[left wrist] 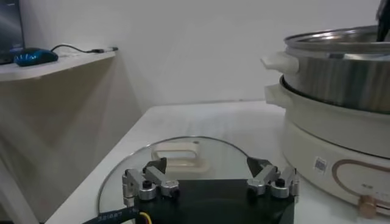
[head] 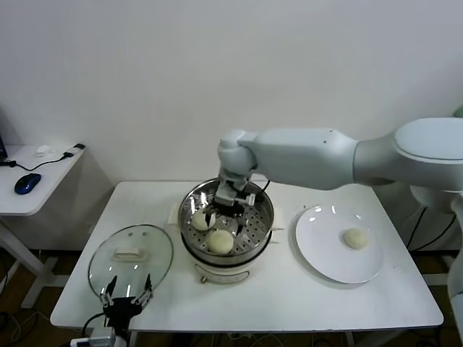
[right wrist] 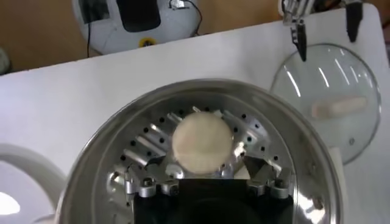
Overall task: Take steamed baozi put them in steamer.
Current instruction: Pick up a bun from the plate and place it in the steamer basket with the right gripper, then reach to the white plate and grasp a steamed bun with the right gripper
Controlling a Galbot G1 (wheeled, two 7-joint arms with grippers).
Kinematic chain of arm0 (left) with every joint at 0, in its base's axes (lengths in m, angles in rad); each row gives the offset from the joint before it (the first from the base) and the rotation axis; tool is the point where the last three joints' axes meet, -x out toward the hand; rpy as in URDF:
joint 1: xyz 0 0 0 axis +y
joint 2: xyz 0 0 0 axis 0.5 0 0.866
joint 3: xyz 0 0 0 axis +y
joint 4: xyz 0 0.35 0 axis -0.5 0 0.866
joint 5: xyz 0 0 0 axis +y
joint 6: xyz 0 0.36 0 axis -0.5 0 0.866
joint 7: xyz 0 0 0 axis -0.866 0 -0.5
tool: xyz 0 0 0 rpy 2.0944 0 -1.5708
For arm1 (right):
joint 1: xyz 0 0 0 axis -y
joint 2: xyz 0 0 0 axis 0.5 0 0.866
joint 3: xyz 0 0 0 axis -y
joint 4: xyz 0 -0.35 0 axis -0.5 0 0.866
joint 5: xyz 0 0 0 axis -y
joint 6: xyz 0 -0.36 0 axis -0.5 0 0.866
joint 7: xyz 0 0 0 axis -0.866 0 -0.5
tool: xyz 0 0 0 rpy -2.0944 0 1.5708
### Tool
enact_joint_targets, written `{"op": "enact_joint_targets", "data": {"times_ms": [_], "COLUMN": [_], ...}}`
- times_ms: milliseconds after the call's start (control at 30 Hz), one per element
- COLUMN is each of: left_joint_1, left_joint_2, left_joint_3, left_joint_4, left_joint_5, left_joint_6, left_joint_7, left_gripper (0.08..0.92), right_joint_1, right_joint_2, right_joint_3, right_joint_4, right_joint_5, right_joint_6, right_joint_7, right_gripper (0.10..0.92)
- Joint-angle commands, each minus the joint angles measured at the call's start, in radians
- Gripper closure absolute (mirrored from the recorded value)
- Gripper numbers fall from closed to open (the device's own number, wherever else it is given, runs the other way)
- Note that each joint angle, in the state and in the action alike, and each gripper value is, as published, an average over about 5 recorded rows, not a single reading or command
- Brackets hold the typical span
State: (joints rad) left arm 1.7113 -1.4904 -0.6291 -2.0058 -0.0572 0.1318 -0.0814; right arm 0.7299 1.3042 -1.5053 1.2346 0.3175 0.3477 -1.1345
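The steamer (head: 189, 210) stands mid-table, a shiny steel pot with a perforated tray on a white base. It also shows in the left wrist view (left wrist: 341, 79) and the right wrist view (right wrist: 109, 146). Two baozi lie on its tray, one on the left (head: 200, 220) and one at the front (head: 221, 241). A third baozi (head: 355, 238) lies on the white plate (head: 322, 253). My right gripper (head: 224, 215) is inside the steamer. In its wrist view the right gripper (right wrist: 204, 173) is open, and a baozi (right wrist: 202, 141) rests on the tray just ahead of the jaws, untouched.
The glass lid (head: 132, 256) with a white handle lies flat at the table's front left. My left gripper (head: 127, 293) hangs open at the front edge by the lid (left wrist: 183, 155). A side desk (head: 32, 170) with a blue mouse stands to the left.
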Motion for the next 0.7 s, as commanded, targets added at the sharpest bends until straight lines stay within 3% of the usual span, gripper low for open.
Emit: {"op": "enact_joint_targets", "data": {"times_ms": [33, 167, 400, 700], "left_joint_1": [0.002, 0.000, -0.015, -0.001], "left_joint_2": [-0.001, 0.001, -0.006, -0.024], "left_joint_3": [0.001, 0.001, 0.002, -0.002], "left_joint_4": [-0.005, -0.009, -0.003, -0.007], "left_joint_5": [0.001, 0.001, 0.003, 0.006], "left_joint_6": [-0.002, -0.001, 0.001, 0.011], "left_joint_7": [0.001, 0.001, 0.003, 0.006], "left_gripper": [0.177, 0.177, 0.177, 0.177], "right_joint_1": [0.208, 0.236, 0.018, -0.449], "right_joint_2": [-0.247, -0.423, -0.663, -0.672], "right_joint_3": [-0.096, -0.201, -0.167, 0.240], "right_joint_4": [-0.109, -0.103, -0.098, -0.298], "right_joint_5": [0.257, 0.247, 0.067, -0.204], "right_joint_6": [-0.117, -0.295, -0.371, -0.351], "right_joint_7": [-0.096, -0.056, -0.012, 0.018], "right_gripper": [0.203, 0.203, 0.203, 0.203]}}
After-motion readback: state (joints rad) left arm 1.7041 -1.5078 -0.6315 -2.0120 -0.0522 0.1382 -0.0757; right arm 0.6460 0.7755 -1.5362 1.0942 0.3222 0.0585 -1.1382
